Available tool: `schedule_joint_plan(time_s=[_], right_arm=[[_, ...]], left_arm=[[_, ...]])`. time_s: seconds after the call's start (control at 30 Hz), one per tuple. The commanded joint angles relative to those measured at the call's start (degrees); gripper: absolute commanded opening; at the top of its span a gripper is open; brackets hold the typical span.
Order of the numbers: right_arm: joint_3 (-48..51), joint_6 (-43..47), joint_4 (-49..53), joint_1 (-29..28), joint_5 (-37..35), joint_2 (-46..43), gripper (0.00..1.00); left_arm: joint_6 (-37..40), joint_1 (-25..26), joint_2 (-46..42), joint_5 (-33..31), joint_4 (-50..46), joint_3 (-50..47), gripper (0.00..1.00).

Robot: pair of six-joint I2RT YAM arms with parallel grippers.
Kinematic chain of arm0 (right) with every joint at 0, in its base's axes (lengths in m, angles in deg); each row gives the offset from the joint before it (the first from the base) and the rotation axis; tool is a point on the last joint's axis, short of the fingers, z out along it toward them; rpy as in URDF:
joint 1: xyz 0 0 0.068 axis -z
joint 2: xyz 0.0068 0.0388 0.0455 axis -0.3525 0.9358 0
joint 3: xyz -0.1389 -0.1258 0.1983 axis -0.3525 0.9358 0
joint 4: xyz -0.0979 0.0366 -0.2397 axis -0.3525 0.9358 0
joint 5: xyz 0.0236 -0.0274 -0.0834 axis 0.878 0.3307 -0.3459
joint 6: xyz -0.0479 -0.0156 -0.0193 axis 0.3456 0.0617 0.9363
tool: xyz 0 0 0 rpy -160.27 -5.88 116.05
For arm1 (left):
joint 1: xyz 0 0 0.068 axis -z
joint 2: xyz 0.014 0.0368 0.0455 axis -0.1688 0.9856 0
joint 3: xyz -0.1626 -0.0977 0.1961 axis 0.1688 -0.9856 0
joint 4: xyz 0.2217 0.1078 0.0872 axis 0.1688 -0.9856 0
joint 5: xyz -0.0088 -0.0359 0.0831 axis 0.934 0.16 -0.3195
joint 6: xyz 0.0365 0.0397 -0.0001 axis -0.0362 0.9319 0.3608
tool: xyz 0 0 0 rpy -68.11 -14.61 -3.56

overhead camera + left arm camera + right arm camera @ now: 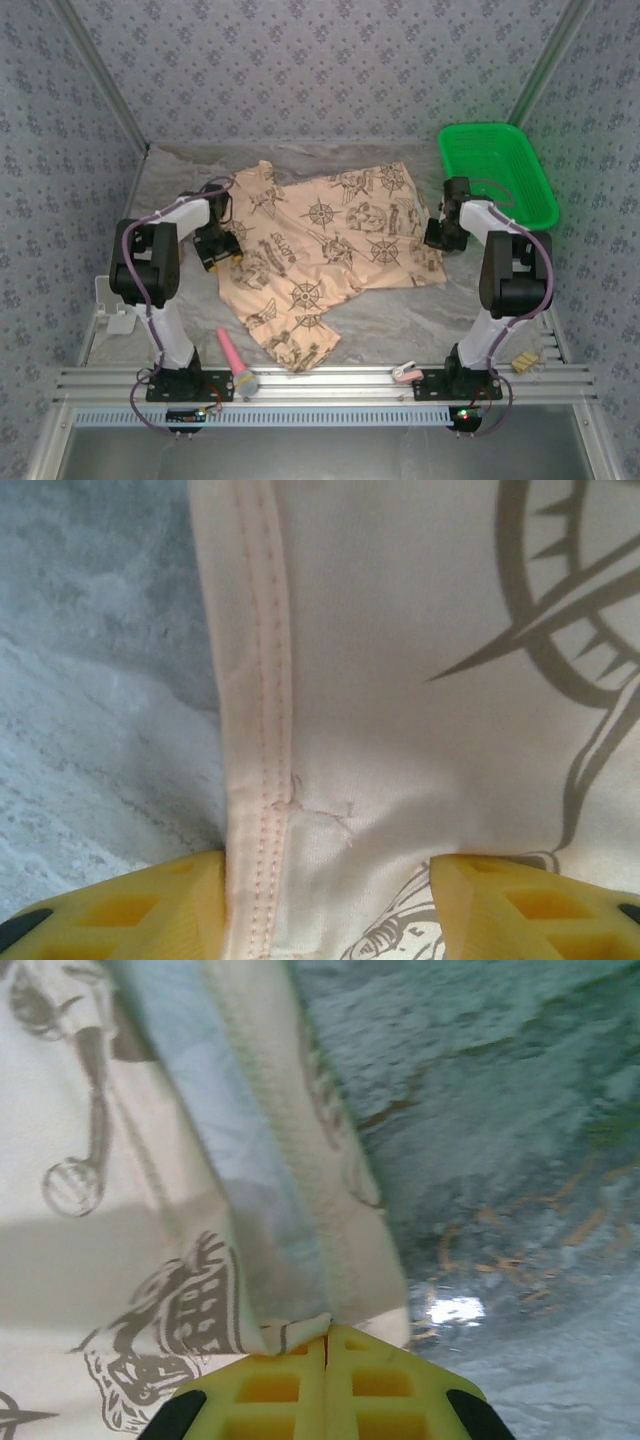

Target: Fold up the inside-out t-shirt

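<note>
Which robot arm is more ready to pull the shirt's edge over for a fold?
Probably the right. The right gripper is shut on an edge of the t-shirt, so it could lift now. The left gripper sits open astride the opposite edge and must close first.

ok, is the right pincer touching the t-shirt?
Touching. The right wrist view shows the right pincer shut, with a fold of the t-shirt at its hemmed edge pinched between the yellow fingertips.
</note>
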Motion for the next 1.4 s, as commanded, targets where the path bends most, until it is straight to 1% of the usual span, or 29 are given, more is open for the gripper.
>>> schedule_joint_plan(time_s=[0.0, 0.1, 0.23, 0.37, 0.47, 0.53, 0.57, 0.63, 0.67, 0.7, 0.77, 0.83, 0.93, 1.0, 1.1, 1.2, 1.23, 1.37], right_arm=[[0.23, -4.37, 2.15, 1.54, -6.38, -1.30, 0.00], [0.99, -5.92, 1.23, 0.76, -10.08, -2.31, 0.00], [1.79, -6.59, -2.40, -0.65, -15.86, -5.32, 0.00], [1.11, -7.95, -6.62, -1.46, -16.36, -6.30, 0.00], [-0.56, -11.55, -4.39, -1.47, -17.46, -4.43, 0.00], [-1.12, -12.07, -2.92, -1.43, -16.21, -3.53, 0.00], [-0.73, -11.84, -2.82, -1.71, -15.63, -3.82, 0.02], [0.94, -11.73, -2.66, -2.88, -15.20, -5.62, 0.17], [1.85, -11.55, -2.66, -3.62, -15.06, -6.85, 0.22], [2.59, -11.53, -2.21, -4.58, -14.82, -8.37, 0.27], [3.63, -11.47, -1.69, -6.85, -14.53, -11.50, 0.33], [5.01, -11.72, 0.65, -9.63, -15.40, -15.35, 0.39], [7.81, -12.94, 2.02, -12.23, -14.44, -20.52, 0.44], [10.40, -15.01, 3.19, -12.49, -13.47, -23.65, 0.47], [16.26, -18.48, 2.57, -12.25, -10.84, -29.47, 0.50], [20.65, -22.18, 3.71, -12.03, -9.56, -33.67, 0.53], [21.68, -24.59, 4.14, -11.84, -8.99, -34.63, 0.54], [24.07, -29.40, 4.46, -9.94, -3.68, -35.27, 0.55]], left_arm=[[1.58, -1.21, 4.76, -4.43, 3.99, 2.70, 0.55], [2.76, -1.24, 6.48, -4.40, 3.94, 5.34, 0.54], [8.34, -1.22, 7.13, -7.29, 4.21, 8.92, 0.54], [14.92, -1.20, 8.39, -5.78, 5.43, 12.17, 0.55], [18.26, -1.22, 10.32, -6.77, 7.02, 14.80, 0.55], [19.37, -1.28, 12.47, -8.27, 5.06, 17.75, 0.56], [19.39, -1.24, 13.01, -9.03, 3.89, 18.82, 0.56], [19.21, -1.37, 12.71, -10.34, 3.31, 19.15, 0.58], [19.16, -1.40, 12.00, -10.36, 3.25, 19.13, 0.58], [18.49, -1.44, 10.89, -10.64, 2.66, 19.13, 0.59], [16.77, -1.42, 7.72, -9.96, 1.03, 19.15, 0.60], [15.05, -1.40, 3.20, -7.52, -0.27, 18.40, 0.61], [10.83, -1.31, -4.16, -2.90, -4.37, 15.80, 0.62], [7.73, -0.99, -9.69, 1.51, -5.62, 10.64, 0.62], [2.82, 1.06, -18.73, 7.16, -4.08, -1.08, 0.62], [-2.73, 6.23, -25.19, 8.79, -4.61, -9.36, 0.62], [-5.47, 8.96, -26.80, 8.87, -4.39, -11.82, 0.62], [-16.61, 18.92, -30.48, 10.07, -0.12, -19.30, 0.62]])
